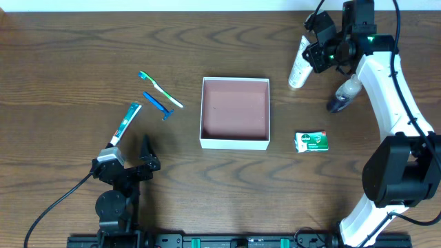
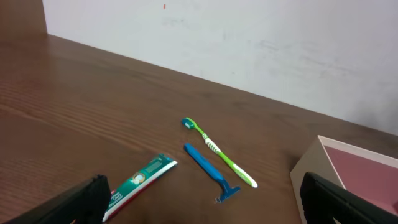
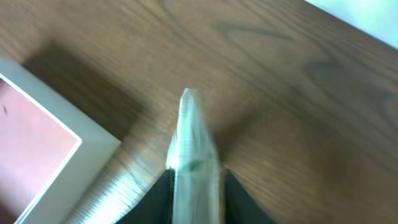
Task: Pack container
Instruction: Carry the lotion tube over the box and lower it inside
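At the middle of the table sits one container [image 1: 234, 143], white-walled with a pink floor. To its left lie three things, one of each: a green toothbrush [image 1: 160, 89], a blue razor [image 1: 158, 105] just beside it, and a small toothpaste tube [image 1: 126, 122] nearer the left gripper [image 2: 202, 202], whose jaws stand wide apart and hold nothing. To the container's right are three more: one white tube [image 1: 300, 62], one small bottle [image 1: 344, 93] beside the right arm, and one green packet [image 1: 311, 141] near the front corner. The right gripper [image 3: 194, 186] has its jaws closed on the white tube, beyond the container's far right corner.
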Available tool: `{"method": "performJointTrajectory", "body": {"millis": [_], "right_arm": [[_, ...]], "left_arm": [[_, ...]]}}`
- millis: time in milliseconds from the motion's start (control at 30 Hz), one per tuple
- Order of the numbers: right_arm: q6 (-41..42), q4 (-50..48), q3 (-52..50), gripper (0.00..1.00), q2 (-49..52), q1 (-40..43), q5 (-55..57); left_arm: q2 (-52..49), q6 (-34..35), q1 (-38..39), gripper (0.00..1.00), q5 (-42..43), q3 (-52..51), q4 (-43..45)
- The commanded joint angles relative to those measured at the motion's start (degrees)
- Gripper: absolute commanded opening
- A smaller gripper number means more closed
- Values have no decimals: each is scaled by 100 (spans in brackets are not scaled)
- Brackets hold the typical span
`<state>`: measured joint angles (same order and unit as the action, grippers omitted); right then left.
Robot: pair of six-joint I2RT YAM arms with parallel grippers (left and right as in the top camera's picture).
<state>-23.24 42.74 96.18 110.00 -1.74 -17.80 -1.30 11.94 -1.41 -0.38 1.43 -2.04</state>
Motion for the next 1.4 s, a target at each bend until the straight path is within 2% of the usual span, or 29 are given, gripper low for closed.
{"method": "performJointTrajectory", "body": {"millis": [0, 33, 300, 633, 933, 1133, 1367], "right_arm": [[57, -42, 66, 4, -15, 0, -46], [114, -63, 68, 1, -15, 0, -42], [470, -33, 238, 1, -188, -28, 55], [1064, 1191, 1432, 1, -1263, -658, 1040], [2809, 1231, 1515, 1, -1856, -1950, 1609], [3799, 1196, 1438, 1, -1569, -2634, 2170], [4542, 1062, 1438, 1, -957, -3178, 2490]], "left_arm": [[-7, -50, -28, 98, -92, -120, -203], [-7, -50, -28, 98, -92, -120, -203], [-7, -50, -28, 98, -90, -120, -203], [-7, -50, -28, 98, -92, -120, -203], [-7, -50, -28, 98, -90, -120, -203], [-7, -50, -28, 98, -90, -120, -203], [-7, -50, -28, 98, -90, -120, -203]]}}
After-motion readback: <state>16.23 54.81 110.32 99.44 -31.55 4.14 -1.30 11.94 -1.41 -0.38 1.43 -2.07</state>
